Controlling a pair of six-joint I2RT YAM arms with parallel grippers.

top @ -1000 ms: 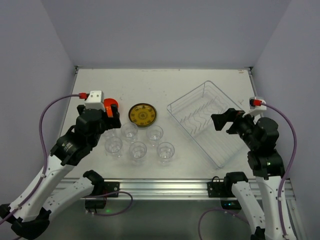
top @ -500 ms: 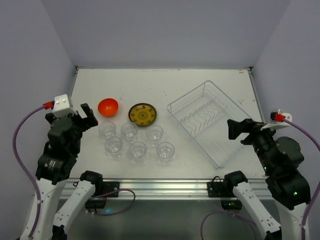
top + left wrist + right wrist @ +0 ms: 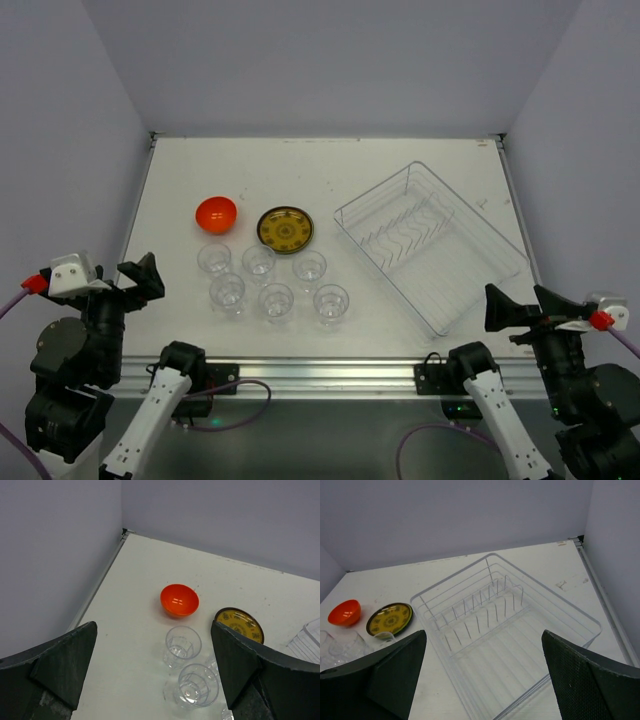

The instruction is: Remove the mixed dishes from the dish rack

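The left gripper (image 3: 140, 280) is held with its fingers spread wide and nothing between them, high above the near-left corner of the table (image 3: 400, 160). The right gripper (image 3: 525, 308) is held equally wide and empty at the near-right edge.

Nearest the left fingers, six clear cups (image 3: 276, 302) are set in two rows, close together. Just beyond them lie the orange bowl (image 3: 216, 213) and the patterned plate (image 3: 285, 229). The dish rack (image 3: 480, 255) is set at an angle on the right, well apart from the dishes, and only its wire holder (image 3: 395, 235) is seen inside it. No other plate can be made out in any view, so the unloading is judged finished or nearly so.

The main risk is judged to lie with the cups: they are light, transparent and closely packed, so a low sweep of the left arm across them could topple several at once. The rack's near corner lies close to the table edge by the right gripper — a careless reach there could nudge it outward.
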